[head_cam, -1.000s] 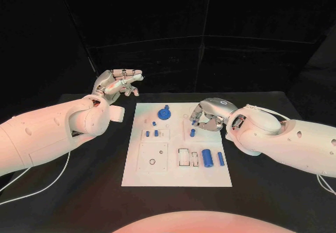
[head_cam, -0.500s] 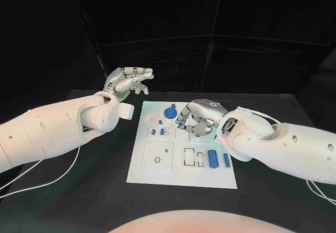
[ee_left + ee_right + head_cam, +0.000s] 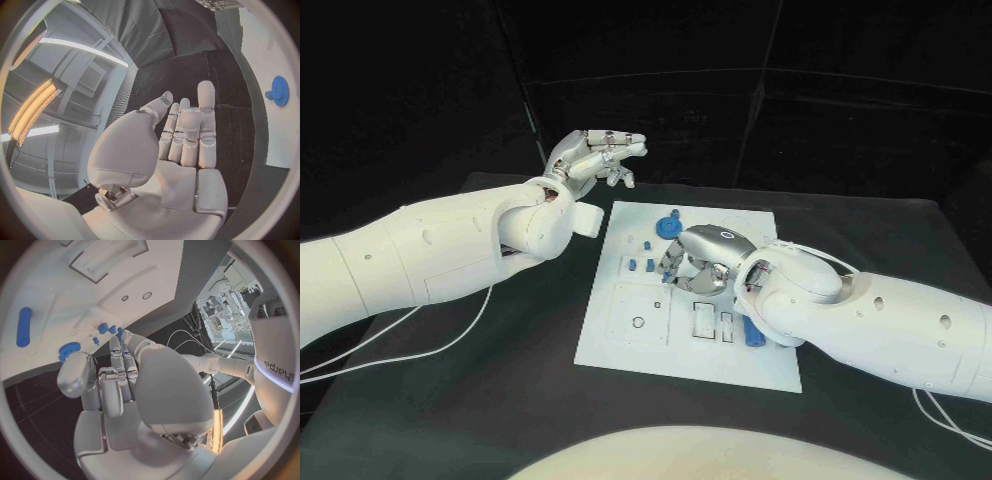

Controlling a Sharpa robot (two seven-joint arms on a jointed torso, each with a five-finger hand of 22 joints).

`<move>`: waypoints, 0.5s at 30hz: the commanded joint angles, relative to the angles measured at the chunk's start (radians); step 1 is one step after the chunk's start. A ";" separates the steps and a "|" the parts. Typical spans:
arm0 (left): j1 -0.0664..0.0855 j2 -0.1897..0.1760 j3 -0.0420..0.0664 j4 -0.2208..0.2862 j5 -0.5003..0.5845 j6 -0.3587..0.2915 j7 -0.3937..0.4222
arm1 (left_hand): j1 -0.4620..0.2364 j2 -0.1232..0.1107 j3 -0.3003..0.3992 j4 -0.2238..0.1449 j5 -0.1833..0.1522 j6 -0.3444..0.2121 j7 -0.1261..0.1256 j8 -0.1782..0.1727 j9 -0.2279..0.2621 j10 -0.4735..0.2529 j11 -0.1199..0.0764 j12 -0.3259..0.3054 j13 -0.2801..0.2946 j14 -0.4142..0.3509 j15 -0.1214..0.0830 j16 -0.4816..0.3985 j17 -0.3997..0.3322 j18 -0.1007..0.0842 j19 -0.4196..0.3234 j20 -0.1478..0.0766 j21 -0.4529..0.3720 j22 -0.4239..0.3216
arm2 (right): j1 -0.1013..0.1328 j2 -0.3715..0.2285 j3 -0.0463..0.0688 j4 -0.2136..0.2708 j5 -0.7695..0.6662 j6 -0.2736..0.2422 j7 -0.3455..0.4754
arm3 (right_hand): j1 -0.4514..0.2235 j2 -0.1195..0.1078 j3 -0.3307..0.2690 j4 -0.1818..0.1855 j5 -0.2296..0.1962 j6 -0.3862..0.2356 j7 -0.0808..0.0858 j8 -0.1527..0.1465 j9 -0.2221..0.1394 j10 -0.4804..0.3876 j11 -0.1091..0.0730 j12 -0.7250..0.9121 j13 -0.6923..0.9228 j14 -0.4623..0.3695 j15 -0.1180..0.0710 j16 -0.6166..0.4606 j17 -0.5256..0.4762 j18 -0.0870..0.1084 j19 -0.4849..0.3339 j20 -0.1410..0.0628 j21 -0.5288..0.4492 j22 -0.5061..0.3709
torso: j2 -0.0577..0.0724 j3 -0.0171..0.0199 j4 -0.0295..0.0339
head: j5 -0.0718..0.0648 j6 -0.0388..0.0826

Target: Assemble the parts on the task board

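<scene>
Head view: task board [image 3: 635, 345] lying flat in the middle of the black table [image 3: 473, 390], long side running away from the robot. Blue gear [image 3: 669, 228] sitting near the far edge of the board; small blue pieces [image 3: 632, 264] standing in a cluster just below it; long blue peg [image 3: 756, 334] lying near the board's right edge, partly covered by the right arm; rectangular recesses [image 3: 704, 318] showing pale near the board's middle.

Right hand [image 3: 692, 268] hovering low over the centre of the board, back of the hand uppermost, fingers curling downward beside the small blue pieces; contact with any piece not readable, grasp impossible to judge. Right wrist view: fingers [image 3: 117, 367] lying close together and extending toward the gear [image 3: 69, 350] and small pieces [image 3: 103, 328]; long peg [image 3: 24, 327] lying well apart on the board [image 3: 69, 295]; nothing visibly resting in the palm.

Left hand [image 3: 593, 157] raised off the table, beyond the board's far left corner, fingers loosely bent. Left wrist view: palm bare, fingers [image 3: 187, 132] nearly straight and side by side, thumb standing apart, holding nothing; gear [image 3: 279, 90] showing on the board [image 3: 275, 115] off to one side.
</scene>
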 commanded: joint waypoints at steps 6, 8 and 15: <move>0.002 0.008 0.001 -0.001 0.003 0.013 0.001 | 0.007 0.001 0.007 -0.002 0.001 -0.003 0.006 0.005 -0.001 -0.005 0.000 0.006 -0.001 -0.005 0.001 -0.002 0.001 0.006 -0.004 -0.001 -0.005 -0.001 | -0.013 0.028 -0.020 -0.024 -0.040 0.055 0.009 | -0.010 0.000 0.003 -0.004 0.003 -0.003 0.005 -0.004 -0.001 -0.005 0.007 -0.004 -0.001 0.106 -0.007 0.002 0.263 -0.016 -0.003 -0.004 0.002 -0.002 | 0.001 0.0007 -0.0007 | 0.035 -0.017; 0.002 0.009 0.001 -0.001 0.003 0.013 0.000 | 0.007 0.000 0.007 -0.002 0.001 -0.004 0.007 0.005 -0.002 -0.005 0.000 0.006 -0.001 -0.005 0.001 -0.002 0.002 0.006 -0.004 -0.001 -0.005 -0.001 | -0.016 0.030 -0.022 -0.026 -0.044 0.058 0.009 | -0.010 0.000 0.003 -0.004 0.003 -0.003 0.005 -0.004 -0.001 -0.005 0.007 -0.004 -0.001 0.106 -0.007 0.002 0.263 -0.016 -0.003 -0.004 0.002 -0.002 | 0.001 0.0001 -0.0005 | 0.038 -0.021; 0.002 0.011 0.001 -0.002 0.003 0.015 -0.001 | 0.007 0.000 0.007 -0.002 0.001 -0.004 0.007 0.005 -0.002 -0.006 0.000 0.006 -0.001 -0.005 0.001 -0.002 0.002 0.006 -0.004 -0.001 -0.005 -0.002 | -0.020 0.035 -0.024 -0.029 -0.064 0.076 0.006 | -0.011 0.000 0.004 -0.005 0.003 -0.004 0.005 -0.005 -0.001 -0.006 0.007 -0.005 -0.001 0.106 -0.007 0.002 0.263 -0.016 -0.003 -0.004 0.001 -0.003 | 0.000 0.0003 -0.0005 | 0.046 -0.027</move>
